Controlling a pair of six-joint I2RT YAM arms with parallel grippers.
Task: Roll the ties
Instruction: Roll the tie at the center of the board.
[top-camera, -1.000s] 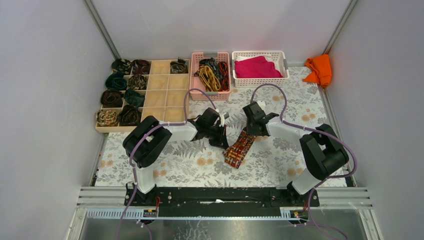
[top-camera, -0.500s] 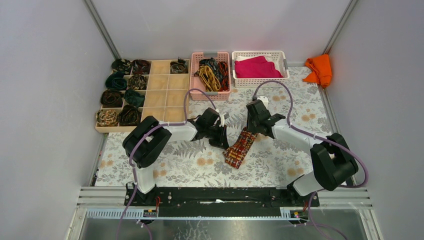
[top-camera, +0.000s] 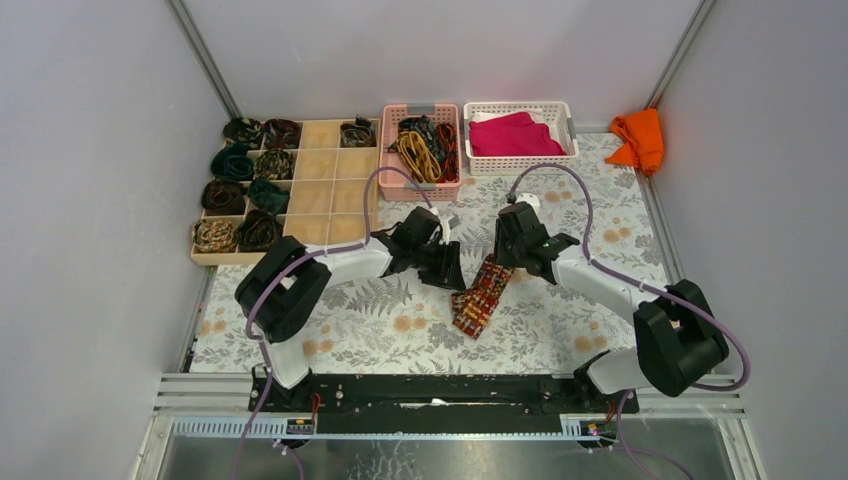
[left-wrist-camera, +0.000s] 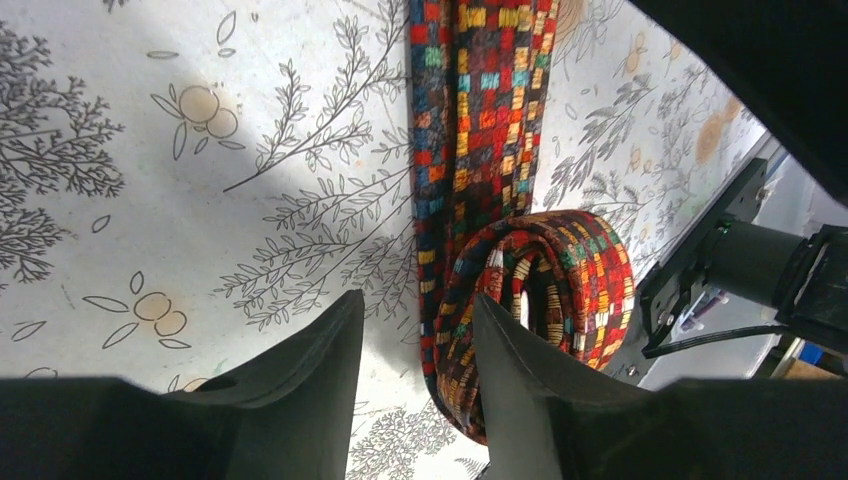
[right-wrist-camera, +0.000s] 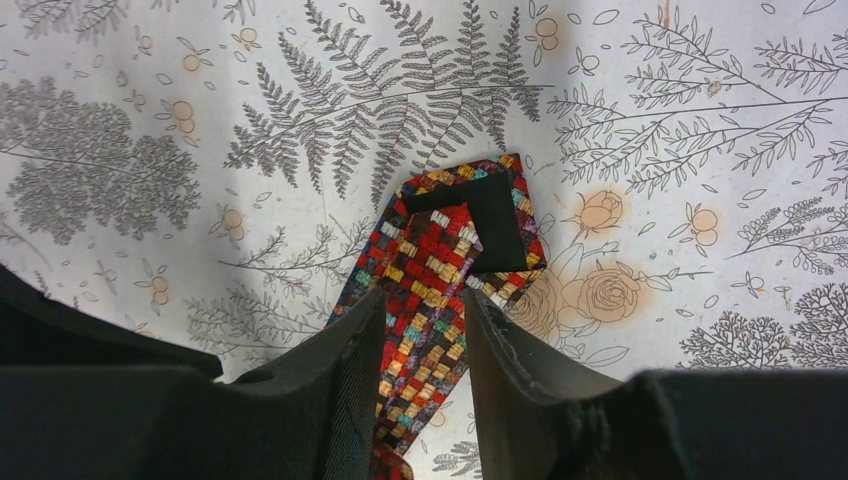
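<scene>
The red-and-orange tie (top-camera: 480, 298) lies mid-table on the floral cloth (top-camera: 380, 320). One end is wound into a roll (left-wrist-camera: 560, 275) and the rest lies flat, out to its pointed tip (right-wrist-camera: 470, 215).

And there's the release! The left gripper (top-camera: 452, 272), clamped a second ago, now stands with its jaws parted, and the roll sits free just beside one finger (left-wrist-camera: 520, 400). The right arm has swung wider. The right gripper (top-camera: 506, 258) straddles the flat strip with jaws apart and the cloth unbunched between them, so it looks loose, not pinched.

The roll seems to hold its shape unaided. I'd judge a regrip and more winding come next, as plenty of strip is left.

Behind, finished rolls (top-camera: 245, 195) sit in the wooden tray (top-camera: 318, 190), and more ties (top-camera: 420, 150) wait in the pink basket (top-camera: 421, 108).
</scene>
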